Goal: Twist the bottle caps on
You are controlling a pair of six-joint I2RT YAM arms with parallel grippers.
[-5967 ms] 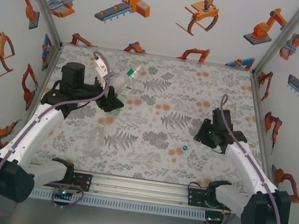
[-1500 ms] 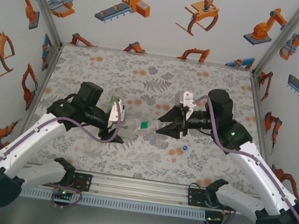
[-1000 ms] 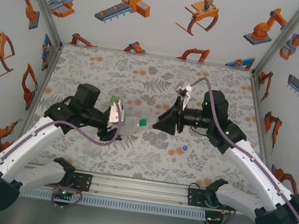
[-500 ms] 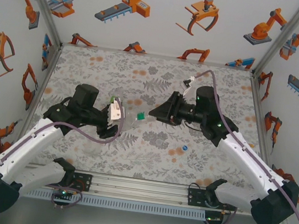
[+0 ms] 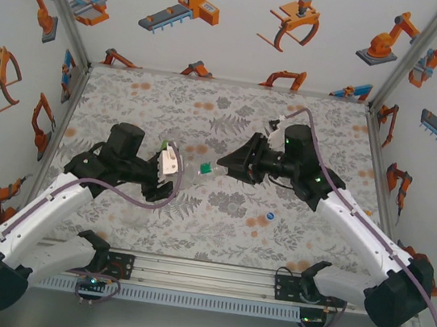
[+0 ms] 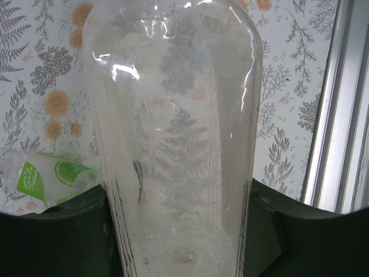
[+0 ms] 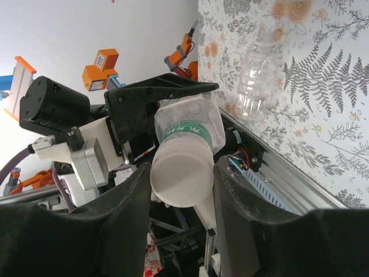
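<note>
Grey floral sheeting covers the table point(image 5: 325, 148), and on my top feed both arms reach in toward its middle, the left arm point(image 5: 41, 212) from the near left and the right arm point(image 5: 355, 231) from the near right.

The left gripper point(image 6: 176, 190) is clamped on the plain clear bottle point(image 6: 173, 115). On its wrist feed I see a black finger pressed against each side of the body. The bottle lies sideways in that grip, with its mouth pointing at the right gripper point(image 7: 182, 170).

The whitish cap point(image 5: 204, 169) sits at that mouth, between the two tools. On the right wrist feed its round end face looks pale, with a green band just behind it. A right finger lies close against each side of it, so I read that tool as closed around the cap.

A bottle with a green label point(image 6: 40, 176) lies on its side on the table, left of the held bottle on the left wrist feed. Another clear ribbed bottle point(image 7: 259, 69) lies on the sheeting near the aluminium rail point(image 6: 340, 115) at the table's front edge.

The blue cap point(image 5: 270, 216) rests alone on the table below the right gripper on the top feed, apart from both bottles and both tools.
</note>
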